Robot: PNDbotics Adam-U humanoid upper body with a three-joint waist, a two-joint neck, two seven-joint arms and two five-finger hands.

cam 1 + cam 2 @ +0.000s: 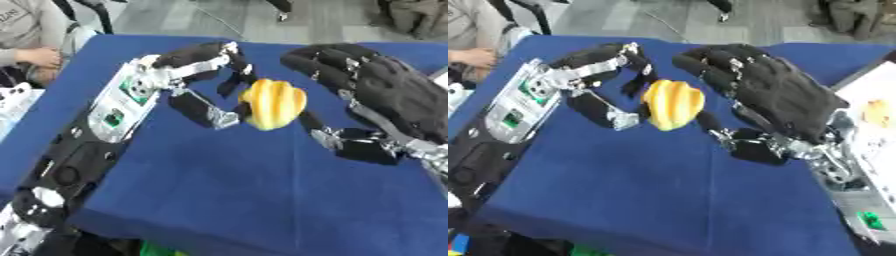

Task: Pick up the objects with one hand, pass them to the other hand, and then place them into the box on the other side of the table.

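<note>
A yellow-and-orange striped round object (pixel 274 103) hangs above the blue table (pixel 262 195) near its middle. My left hand (pixel 194 59) reaches in from the left, its fingers curled over the object's left side and its thumb (pixel 208 113) pressed in from below, pinching it. My right hand (pixel 394 95) is right beside it on the right. Its fingers (pixel 319 62) are spread fairly straight above and behind the object, and its thumb (pixel 346 142) reaches toward the object's lower right edge. A white box (pixel 861 82) sits at the table's right edge.
Inside the white box lies a yellowish item (pixel 877 112). A small green thing (pixel 870 220) shows near my right arm's base. White items (pixel 13 97) lie off the table's left edge. Bare blue cloth fills the near half of the table.
</note>
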